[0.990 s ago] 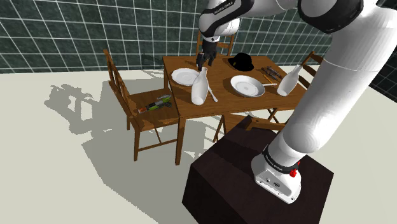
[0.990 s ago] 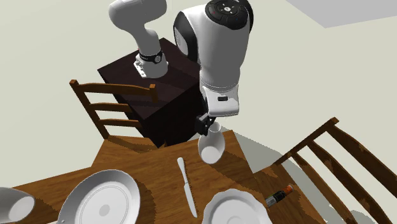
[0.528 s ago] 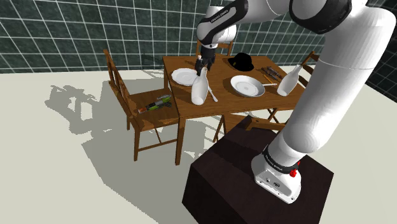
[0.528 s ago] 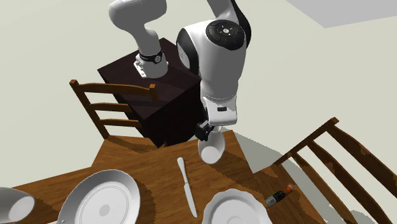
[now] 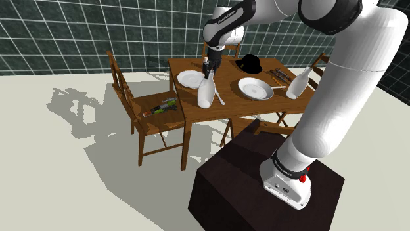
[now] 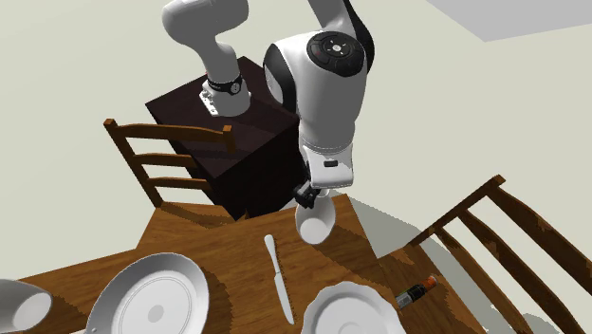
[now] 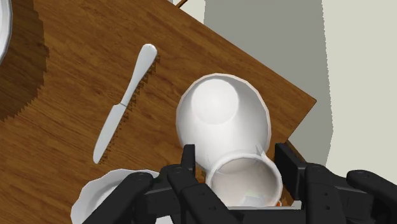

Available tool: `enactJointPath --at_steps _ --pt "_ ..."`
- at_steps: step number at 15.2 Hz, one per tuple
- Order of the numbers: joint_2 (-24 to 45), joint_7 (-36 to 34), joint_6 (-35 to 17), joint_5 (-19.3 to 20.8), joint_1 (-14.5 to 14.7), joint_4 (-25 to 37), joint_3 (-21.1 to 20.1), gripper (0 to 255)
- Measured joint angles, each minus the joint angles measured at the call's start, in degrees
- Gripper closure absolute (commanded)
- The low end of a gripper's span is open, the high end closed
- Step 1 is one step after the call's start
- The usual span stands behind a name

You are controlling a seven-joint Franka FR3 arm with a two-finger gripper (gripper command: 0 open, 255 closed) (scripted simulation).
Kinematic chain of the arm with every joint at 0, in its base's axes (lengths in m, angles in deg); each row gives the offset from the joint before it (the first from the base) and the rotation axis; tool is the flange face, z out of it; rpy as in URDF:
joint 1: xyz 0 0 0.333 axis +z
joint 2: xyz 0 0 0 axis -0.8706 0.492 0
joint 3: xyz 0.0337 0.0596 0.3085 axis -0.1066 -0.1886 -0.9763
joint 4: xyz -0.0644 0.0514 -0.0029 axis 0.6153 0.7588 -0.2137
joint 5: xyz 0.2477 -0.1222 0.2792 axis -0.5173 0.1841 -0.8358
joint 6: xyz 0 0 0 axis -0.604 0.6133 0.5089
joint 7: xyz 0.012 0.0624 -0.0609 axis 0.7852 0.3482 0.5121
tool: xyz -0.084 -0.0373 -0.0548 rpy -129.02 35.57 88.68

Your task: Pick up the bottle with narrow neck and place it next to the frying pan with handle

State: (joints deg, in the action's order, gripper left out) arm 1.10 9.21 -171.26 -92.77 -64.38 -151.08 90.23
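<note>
A white bottle (image 5: 205,92) with a narrow neck stands upright near the corner of the wooden table (image 5: 231,74). My black gripper (image 5: 207,65) comes down on it from above. In the wrist view the gripper (image 7: 240,167) has a finger on each side of the open neck of the bottle (image 7: 222,121) and is still open around it. From the second exterior view the gripper (image 6: 308,196) sits on top of the bottle (image 6: 315,220). A black hat (image 5: 250,63) rests at the table's far side.
A white plate, a white frying pan with a handle and a knife (image 7: 124,102) lie on the table. Another white bottle (image 5: 299,83) stands at the shoulder view's right end. A chair holding a green and grey toy gun stands left of the table; more chairs surround it.
The gripper came down over the bottle's neck, and its fingers are still open around the neck. The bottle has not moved.
</note>
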Motion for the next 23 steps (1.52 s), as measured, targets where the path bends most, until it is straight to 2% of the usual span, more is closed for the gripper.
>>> enactJointPath --at_steps 10,23 --pt "-0.21 -0.03 0.36 0.06 0.01 0.15 0.02 255" --pt "-5.09 -0.96 8.84 1.33 0.27 3.83 0.32 255"
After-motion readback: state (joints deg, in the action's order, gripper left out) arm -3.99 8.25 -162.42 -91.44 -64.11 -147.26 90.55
